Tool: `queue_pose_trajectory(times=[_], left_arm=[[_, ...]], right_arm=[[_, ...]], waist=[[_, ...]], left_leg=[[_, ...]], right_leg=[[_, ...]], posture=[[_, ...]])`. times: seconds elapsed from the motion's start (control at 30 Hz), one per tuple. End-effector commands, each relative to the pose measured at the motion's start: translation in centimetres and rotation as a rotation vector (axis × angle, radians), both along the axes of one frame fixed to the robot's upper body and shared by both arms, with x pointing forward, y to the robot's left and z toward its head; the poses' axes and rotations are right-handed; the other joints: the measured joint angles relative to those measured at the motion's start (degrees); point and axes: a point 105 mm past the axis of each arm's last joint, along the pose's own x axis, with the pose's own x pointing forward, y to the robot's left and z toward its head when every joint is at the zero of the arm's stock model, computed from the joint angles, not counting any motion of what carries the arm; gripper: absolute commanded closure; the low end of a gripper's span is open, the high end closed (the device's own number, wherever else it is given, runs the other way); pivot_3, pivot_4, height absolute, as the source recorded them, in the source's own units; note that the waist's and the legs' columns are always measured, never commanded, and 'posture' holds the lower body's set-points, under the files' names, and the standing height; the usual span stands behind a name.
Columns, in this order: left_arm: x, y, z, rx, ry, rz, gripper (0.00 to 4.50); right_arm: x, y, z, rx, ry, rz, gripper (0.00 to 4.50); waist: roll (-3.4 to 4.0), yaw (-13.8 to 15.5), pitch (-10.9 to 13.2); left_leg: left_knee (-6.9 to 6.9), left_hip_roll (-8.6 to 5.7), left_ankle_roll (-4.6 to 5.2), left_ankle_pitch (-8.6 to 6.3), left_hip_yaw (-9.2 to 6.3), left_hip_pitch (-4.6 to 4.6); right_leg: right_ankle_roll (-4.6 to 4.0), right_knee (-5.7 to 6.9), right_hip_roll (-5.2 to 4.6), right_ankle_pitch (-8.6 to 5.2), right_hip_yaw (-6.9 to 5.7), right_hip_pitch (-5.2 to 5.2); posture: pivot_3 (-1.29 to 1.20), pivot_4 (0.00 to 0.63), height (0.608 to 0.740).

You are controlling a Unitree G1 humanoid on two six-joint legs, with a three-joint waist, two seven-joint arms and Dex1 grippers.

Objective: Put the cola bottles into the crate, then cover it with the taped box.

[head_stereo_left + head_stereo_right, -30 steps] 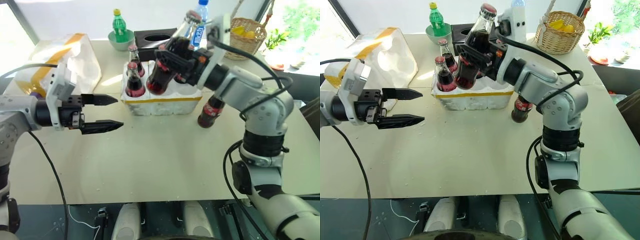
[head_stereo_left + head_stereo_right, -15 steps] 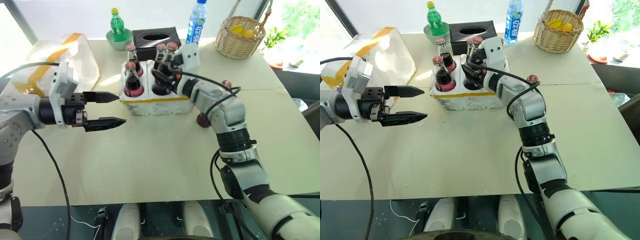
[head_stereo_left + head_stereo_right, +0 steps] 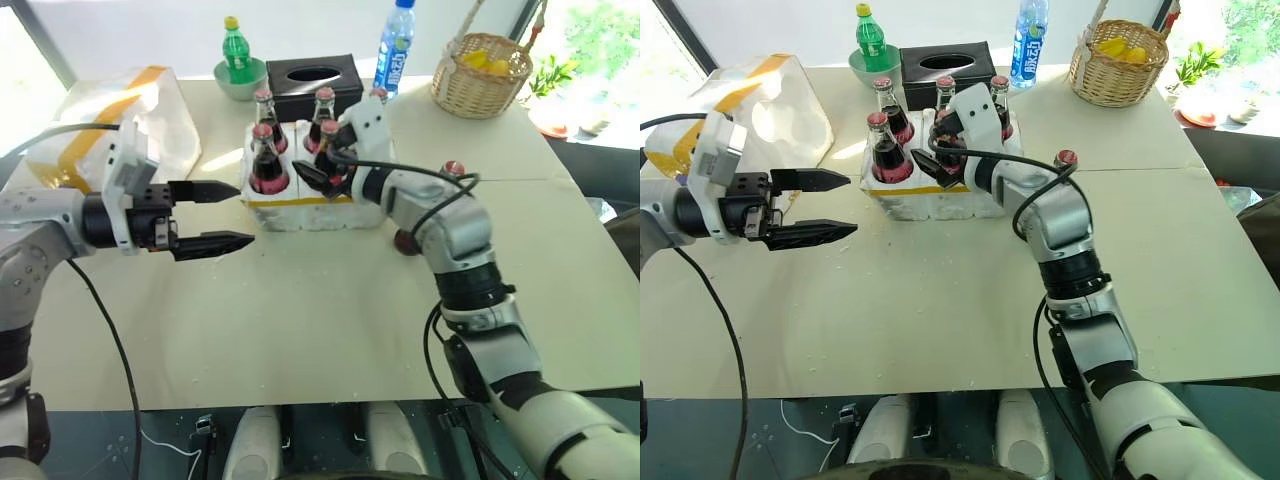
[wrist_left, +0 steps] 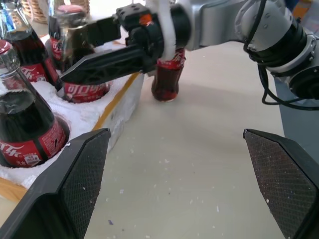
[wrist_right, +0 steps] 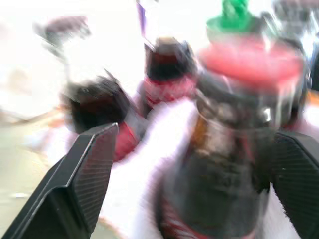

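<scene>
We've got five cola bottles [image 3: 263, 160] standing in the crate [image 3: 316, 207], which sits mid-bench w/ its yellow tape band facing us. The sixth cola bottle [image 4: 168, 79] stands upright on the bench [image 3: 330, 320] just beside the crate's right end, partly hidden behind the right arm.

Right hand [image 3: 937, 150] is at the front-middle hole, fingers spread wide on either side of the bottle [image 4: 76, 59] seated there; can't tell if they touch the glass, but it's not a clamped grip. In the right wrist view that bottle's red cap sits btwn the two fingers, all pretty blurred.

Left hand [image 3: 222, 215] hovers over the bench just left of the crate, pointing at it, fingers wide open and holding nothing.

The taped box [image 3: 125, 120] sits at the far left of the bench, behind the left arm, well apart from the crate. Behind the crate: green soda bottle [image 3: 236, 50] in a bowl, black tissue box [image 3: 312, 80], water bottle [image 3: 394, 45], wicker basket [image 3: 480, 80] far right.
</scene>
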Motion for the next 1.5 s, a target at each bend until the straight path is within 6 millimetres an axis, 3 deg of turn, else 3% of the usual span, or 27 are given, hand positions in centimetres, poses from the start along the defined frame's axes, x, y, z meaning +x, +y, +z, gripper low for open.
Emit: queue_pose_trajectory(times=[0.03, 0.17, 0.27, 0.37, 0.43, 0.57, 0.67, 0.77, 1.07, 1.37, 1.5], left_arm=[[0.2, -0.2, 0.8, 0.003, -0.050, -0.014, 0.00], [0.5, -0.3, 0.9, 0.000, -0.055, -0.024, 0.00], [0.7, -0.4, 0.9, -0.002, -0.057, -0.035, 0.00], [0.9, -0.6, 0.7, -0.003, -0.054, -0.048, 0.00], [0.9, -0.6, 0.6, -0.004, -0.051, -0.055, 0.00], [1.2, -1.0, 0.4, -0.008, -0.040, -0.081, 0.00], [1.3, -1.4, 0.5, -0.005, -0.039, -0.109, 0.00], [1.4, -1.9, 0.7, 0.003, -0.043, -0.134, 0.00], [1.5, -2.2, 1.4, 0.020, -0.054, -0.148, 0.00], [1.4, -2.1, 1.8, 0.022, -0.067, -0.128, 0.00], [1.2, -2.0, 1.7, 0.020, -0.067, -0.124, 0.00]], right_arm=[[-2.5, -1.4, 5.6, 0.015, -0.120, 0.057, 0.01], [-5.4, -5.2, 11.0, -0.012, -0.227, 0.088, 0.01], [-6.6, -10.4, 13.5, -0.036, -0.252, -0.014, 0.01], [-8.6, -15.1, 13.1, 0.002, -0.146, -0.050, 0.01], [-10.1, -16.4, 12.0, 0.008, -0.076, -0.027, 0.01], [-14.5, -16.7, 5.1, -0.137, 0.031, 0.046, 0.01], [-14.5, -16.9, 1.7, -0.108, 0.075, -0.036, 0.01], [-13.2, -16.9, -1.6, -0.012, 0.096, -0.176, 0.01], [-9.4, -16.2, -5.6, 0.155, 0.120, -0.329, 0.01], [-6.6, -14.9, -7.4, 0.177, 0.138, -0.307, 0.01], [-4.4, -14.0, -8.1, 0.186, 0.142, -0.293, 0.01]], waist=[[0.00, 0.1, 0.0], [0.00, 0.2, 0.0], [-0.02, 0.4, 0.0], [-0.05, 0.4, 0.0], [-0.06, 0.3, 0.0], [-0.09, 0.4, -0.1], [0.00, 0.0, 0.0], [-0.21, 0.1, -0.1], [-0.14, 0.2, -0.1], [-0.13, 0.1, -0.1], [-0.12, 0.1, -0.1]], left_leg=[[0.01, 0.00, 0.00, 0.00, 0.00, -0.01], [0.02, -0.01, 0.01, -0.01, 0.00, 0.00], [-0.02, -0.02, 0.03, -0.02, 0.00, 0.00], [-0.01, -0.03, 0.12, -0.07, 0.03, 0.04], [0.00, -0.02, 0.16, -0.09, 0.03, 0.09], [-0.04, 0.03, 0.43, -0.25, -0.05, 0.19], [0.03, 0.01, 0.43, -0.25, 0.01, 0.26], [0.07, 0.02, 0.42, -0.24, -0.03, 0.50], [0.05, -0.04, 0.34, -0.20, -0.02, 0.49], [0.05, -0.03, 0.36, -0.21, 0.00, 0.49], [0.05, -0.02, 0.37, -0.22, -0.01, 0.49]], right_leg=[[0.00, 0.00, -0.01, 0.00, 0.00, 0.00], [0.00, -0.01, -0.03, 0.00, 0.00, 0.01], [0.00, -0.05, -0.01, 0.00, -0.01, 0.01], [0.00, -0.17, -0.02, 0.00, -0.04, 0.12], [0.00, -0.27, -0.02, 0.00, -0.05, 0.21], [-0.01, -0.36, 0.05, -0.01, -0.05, 0.31], [-0.01, -0.22, 0.00, -0.01, 0.05, 0.27], [-0.02, -0.19, 0.04, -0.02, 0.07, 0.48], [-0.03, -0.12, 0.01, -0.04, 0.09, 0.44], [-0.03, -0.11, 0.01, -0.04, 0.10, 0.43], [-0.04, -0.11, 0.03, -0.04, 0.11, 0.41]], posture=[[0.00, 0.150, 0.740], [0.00, 0.150, 0.740], [0.00, 0.150, 0.740], [0.00, 0.150, 0.740], [0.00, 0.150, 0.740], [0.00, 0.150, 0.740], [0.00, 0.150, 0.740], [0.00, 0.150, 0.740], [0.00, 0.150, 0.740], [0.00, 0.150, 0.740], [0.00, 0.150, 0.740]])
